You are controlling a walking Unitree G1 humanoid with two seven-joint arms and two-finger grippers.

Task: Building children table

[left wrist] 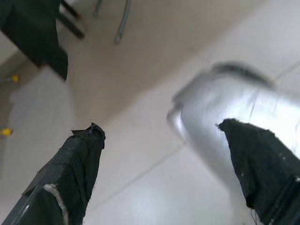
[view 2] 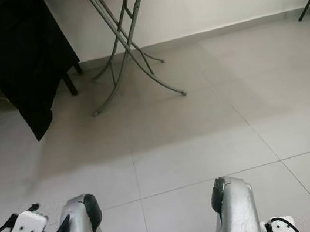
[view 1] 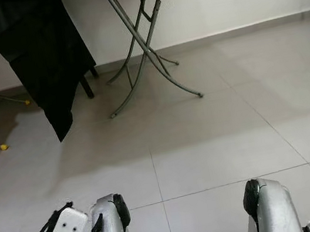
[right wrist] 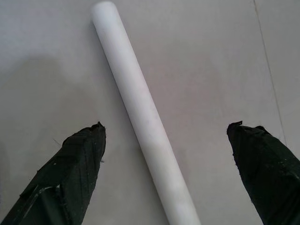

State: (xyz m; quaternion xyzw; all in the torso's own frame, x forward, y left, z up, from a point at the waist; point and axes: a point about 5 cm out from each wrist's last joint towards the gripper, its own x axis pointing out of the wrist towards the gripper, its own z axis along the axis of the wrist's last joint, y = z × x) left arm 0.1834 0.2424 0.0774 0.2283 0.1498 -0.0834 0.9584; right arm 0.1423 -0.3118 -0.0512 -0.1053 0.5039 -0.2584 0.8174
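Observation:
A white round rod (right wrist: 140,103), a table leg, lies flat on the pale tiled floor in the right wrist view. My right gripper (right wrist: 166,125) hangs above it, open, with one black finger on either side of the rod and not touching it. My left gripper (left wrist: 159,124) is open with nothing in it and hovers over the floor beside a blurred silver limb (left wrist: 220,108) of my body. The white left wrist mount (view 1: 67,229) shows at the lower left of the left eye view.
Crossed grey metal legs of a folding table (view 1: 143,46) stand ahead by the wall. A black cloth (view 1: 44,57) hangs at the left next to a frame with yellow-capped feet (view 1: 3,146). Two silver limbs (view 1: 269,210) fill the lower edge. Tiled floor (view 1: 218,135) stretches between.

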